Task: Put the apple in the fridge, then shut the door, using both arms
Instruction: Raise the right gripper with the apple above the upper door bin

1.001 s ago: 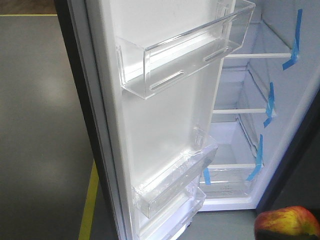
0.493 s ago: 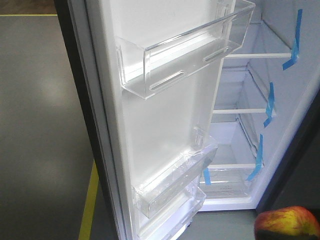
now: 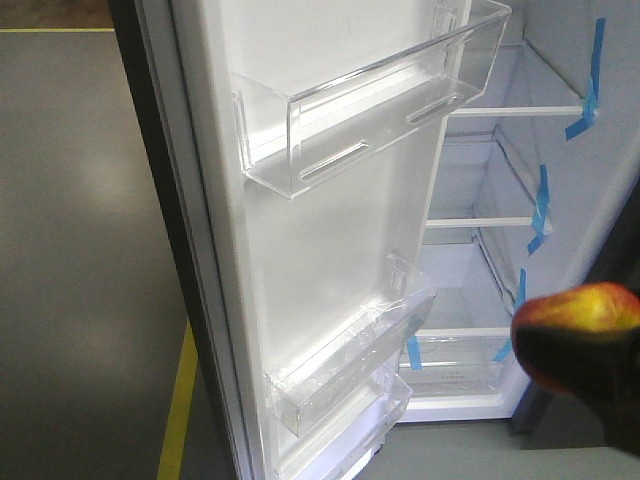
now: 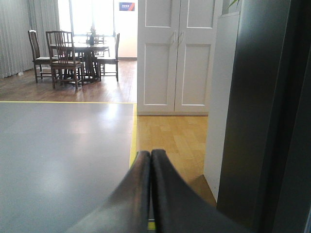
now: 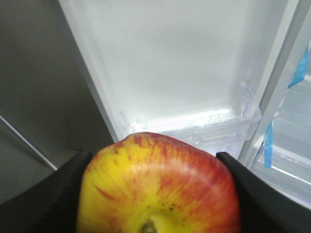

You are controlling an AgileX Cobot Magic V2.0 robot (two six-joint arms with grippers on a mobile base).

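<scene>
The red and yellow apple [image 5: 158, 187] fills the bottom of the right wrist view, with my right gripper [image 5: 155, 189] shut on it, a black finger on each side. In the front view the apple [image 3: 578, 312] hangs at the lower right, level with the fridge's [image 3: 560, 190] lower shelf. The fridge stands open, its white inside and blue-taped shelves showing. The door [image 3: 330, 250] is swung out at the left, white inner face with clear bins towards me. My left gripper [image 4: 150, 154] is shut on nothing, beside the door's dark outer face [image 4: 252, 111].
Clear bins [image 3: 370, 105] stick out from the door's inner face, upper and lower. Yellow floor tape [image 3: 178, 400] runs along the grey floor left of the door. White cabinet doors [image 4: 175, 53] and a dining table with chairs [image 4: 73, 53] stand far off in the left wrist view.
The apple in my right gripper has risen sharply, from the bottom right corner of the front view up to the level of the fridge's lower shelf. The door has not moved.
</scene>
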